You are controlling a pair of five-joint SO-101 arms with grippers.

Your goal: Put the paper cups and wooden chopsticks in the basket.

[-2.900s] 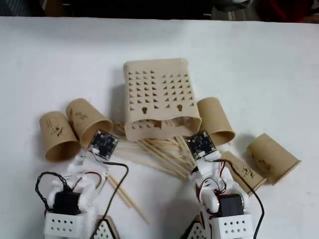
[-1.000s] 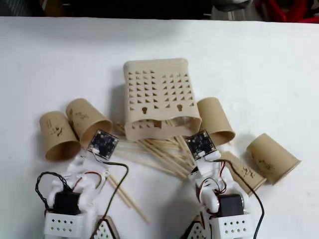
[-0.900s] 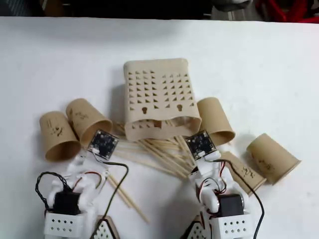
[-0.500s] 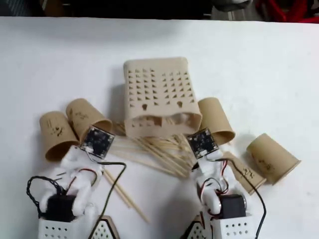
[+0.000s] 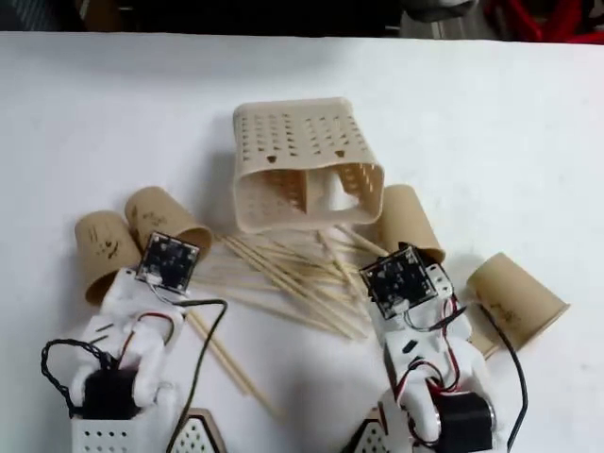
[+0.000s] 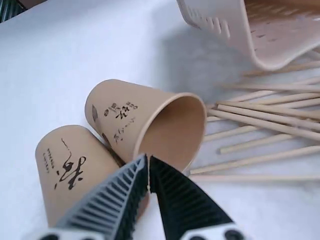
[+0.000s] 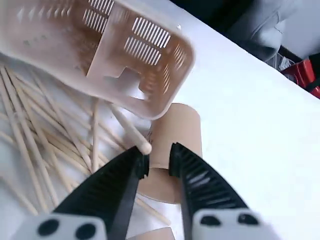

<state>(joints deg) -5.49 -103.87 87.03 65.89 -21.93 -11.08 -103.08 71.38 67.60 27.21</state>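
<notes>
The beige perforated plastic basket [image 5: 302,142] is seen tipped on the white table [image 5: 491,123], its open mouth turned toward the near side and a divider shown inside. The wooden chopsticks [image 5: 283,278] are scattered loose on the table just near of that mouth, between the two arms, with a few ends tucked under the basket's near rim.

A brown paper cup [image 5: 102,247] is laid on its side to the left of the basket, and a second paper cup [image 5: 160,219] is pressed against its right side. A third paper cup [image 5: 408,219] is laid just beside the basket's near right corner. A fourth paper cup [image 5: 514,297] is set farther right, apart from the third.

The left gripper [image 6: 148,172] is held near the rim of the second paper cup, its dark toothed jaws pressed together with nothing between them. The right gripper [image 7: 156,159] is pointed at the third paper cup, jaws slightly spread and nothing pinched. One chopstick end is seen beside a fingertip, though contact cannot be judged.
</notes>
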